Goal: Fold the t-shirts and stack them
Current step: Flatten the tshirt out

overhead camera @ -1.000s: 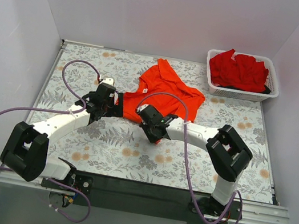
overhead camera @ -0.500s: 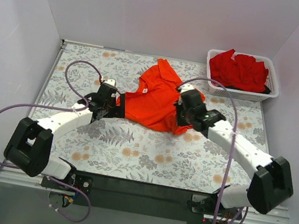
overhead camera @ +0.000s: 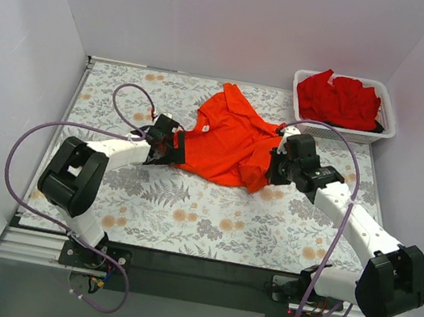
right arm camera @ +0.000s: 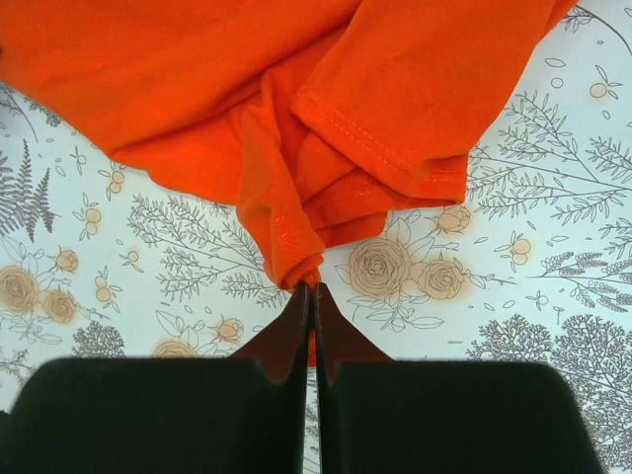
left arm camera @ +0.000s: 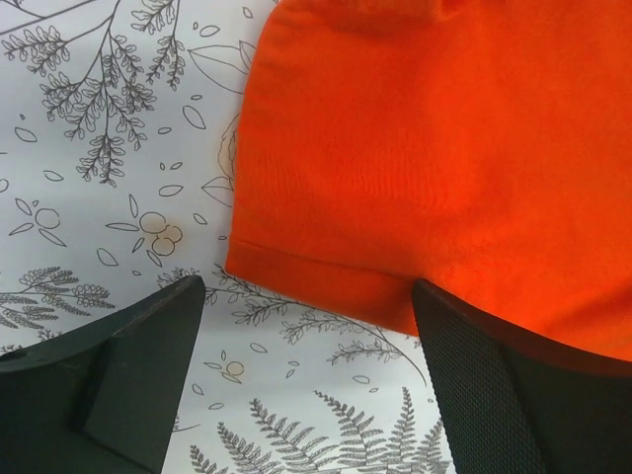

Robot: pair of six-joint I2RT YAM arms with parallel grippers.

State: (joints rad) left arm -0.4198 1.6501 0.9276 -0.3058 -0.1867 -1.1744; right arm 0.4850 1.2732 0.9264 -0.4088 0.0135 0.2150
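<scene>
The bright orange-red t-shirt (overhead camera: pixel 228 137) lies crumpled in the middle of the table. My left gripper (overhead camera: pixel 172 149) is open at the shirt's left edge. In the left wrist view the shirt's hem (left arm camera: pixel 326 281) lies between the spread fingers (left arm camera: pixel 138 355) of that gripper (left arm camera: pixel 306 296). My right gripper (overhead camera: pixel 270 171) is shut on a bunched fold at the shirt's lower right. In the right wrist view the cloth (right arm camera: pixel 296 118) gathers into the closed tips of the gripper (right arm camera: pixel 310 291). Deeper red t-shirts (overhead camera: pixel 337 98) are piled in the basket.
The white plastic mesh basket (overhead camera: pixel 340 133) stands at the table's back right corner. The floral tablecloth (overhead camera: pixel 186 211) covers the table. White walls close in the left, back and right sides. Purple cables loop over both arms.
My right arm moved up and a little to the right, lifting a fold of the shirt with it. My left gripper shifted slightly right along the shirt's left edge.
</scene>
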